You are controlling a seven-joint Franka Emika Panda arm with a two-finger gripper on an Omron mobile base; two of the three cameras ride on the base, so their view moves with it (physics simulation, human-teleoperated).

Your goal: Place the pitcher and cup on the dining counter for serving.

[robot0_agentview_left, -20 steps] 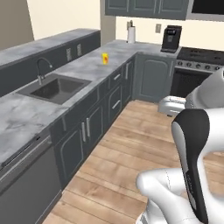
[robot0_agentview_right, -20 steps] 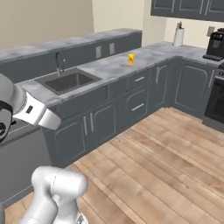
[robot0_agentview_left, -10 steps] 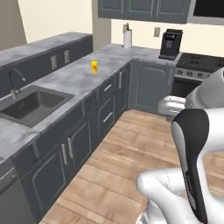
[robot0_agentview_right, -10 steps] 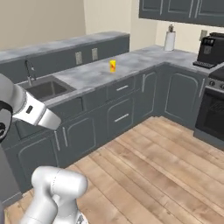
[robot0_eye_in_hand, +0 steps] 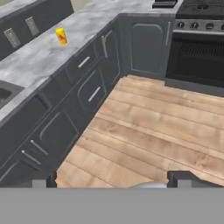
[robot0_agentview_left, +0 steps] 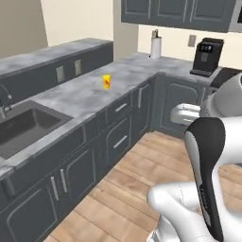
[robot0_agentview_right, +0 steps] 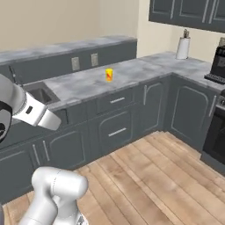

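Cup (robot0_agentview_left: 107, 82) stands upright on lower worktop (robot0_agentview_left: 80, 97), end effector (robot0_eye_in_hand: 112, 179) wide apart.

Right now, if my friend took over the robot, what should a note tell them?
Gripper: open, holding nothing, up over the wood floor, away from the worktop.
Cup: upright on the lower marble worktop, between the sink and the corner, untouched.
Dining counter: the raised ledge behind the worktop.
Pitcher: can't say where from these pictures.
Done: nothing placed.
Left: grab the cup, set it on the dining counter, then find and move the pitcher.
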